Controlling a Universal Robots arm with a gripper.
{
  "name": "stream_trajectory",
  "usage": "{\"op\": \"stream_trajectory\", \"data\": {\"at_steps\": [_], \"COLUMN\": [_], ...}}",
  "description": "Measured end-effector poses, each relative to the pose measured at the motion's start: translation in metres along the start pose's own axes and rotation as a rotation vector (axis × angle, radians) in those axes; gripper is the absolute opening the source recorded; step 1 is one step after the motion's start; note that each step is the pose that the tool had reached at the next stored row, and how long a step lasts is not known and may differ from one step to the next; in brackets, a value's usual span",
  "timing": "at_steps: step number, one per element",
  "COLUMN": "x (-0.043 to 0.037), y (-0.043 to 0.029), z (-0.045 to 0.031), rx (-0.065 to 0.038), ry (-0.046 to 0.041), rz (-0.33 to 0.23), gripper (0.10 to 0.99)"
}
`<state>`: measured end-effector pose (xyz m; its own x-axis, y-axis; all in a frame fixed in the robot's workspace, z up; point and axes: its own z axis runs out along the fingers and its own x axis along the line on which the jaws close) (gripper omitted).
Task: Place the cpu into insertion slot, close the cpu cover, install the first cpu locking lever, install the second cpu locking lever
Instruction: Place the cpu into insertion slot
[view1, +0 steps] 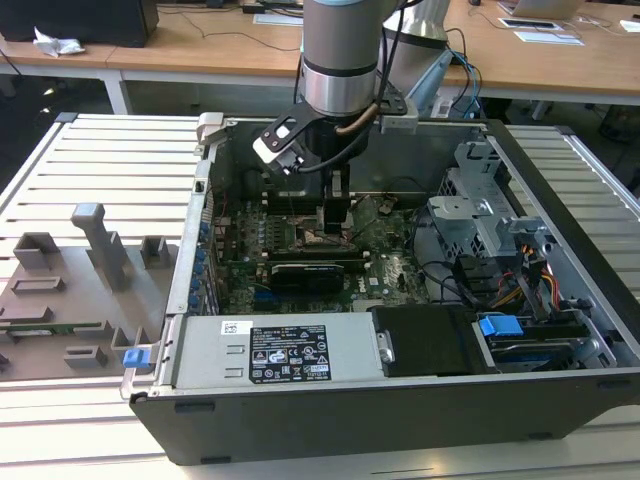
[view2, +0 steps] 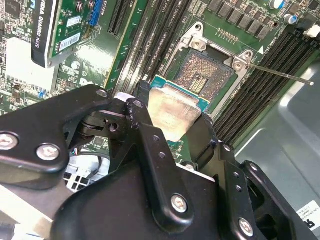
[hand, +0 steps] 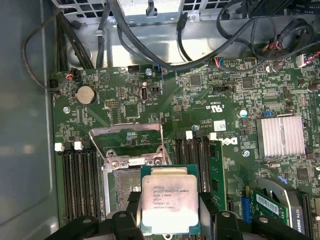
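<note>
silver-grey cpu (hand: 169, 204), green board (hand: 175, 95), black jaws.

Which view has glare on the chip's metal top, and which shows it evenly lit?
Second wrist view: the small square silver-grey cpu shines pale, with glare across its top; first wrist view: the cpu is evenly lit.

PC case (view1: 205, 300) sits on table (view1: 110, 150), w/ fixture tray (view1: 80, 290) on the exterior view's left of it. Inside case: PSU (view1: 270, 355) along near wall, drive cage (view1: 480, 215) on the exterior view's right, board (hand: 165, 100) on floor. Insertion slot (view2: 202, 75) lies mid-board, btwn memory slots (hand: 80, 180). Cpu cover (hand: 125, 130) stands raised at slot's edge. Gripper (view1: 335, 215), clamped on cpu (hand: 170, 205), hangs just over slot.
</note>
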<state>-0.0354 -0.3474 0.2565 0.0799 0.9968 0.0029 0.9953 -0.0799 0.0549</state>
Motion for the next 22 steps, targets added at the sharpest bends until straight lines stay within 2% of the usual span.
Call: {"op": "stream_trajectory", "data": {"at_steps": [2,6,9,11,15,19,21,22], "x": [0.0006,0.0178,0.0232,0.0236,0.0239,0.0239,0.0238,0.0256], "y": [-0.0001,-0.0014,-0.0019,-0.0019,-0.002,-0.0021,-0.0069,-0.0139], "z": [0.0001,0.0,0.0,0.0001,0.0003,0.0003,0.0004,0.0005], "rx": [0.0,0.0,0.0,0.0,0.0,0.0,0.0,0.0], "ry": [0.0001,-0.0042,-0.0042,-0.004,0.0017,0.0017,0.0017,0.0015], "rz": [0.0,0.0,-0.001,-0.004,-0.107,-0.108,-0.108,-0.107], "gripper": [0.541,0.541,0.541,0.541,0.541,0.541,0.541,0.541]}}
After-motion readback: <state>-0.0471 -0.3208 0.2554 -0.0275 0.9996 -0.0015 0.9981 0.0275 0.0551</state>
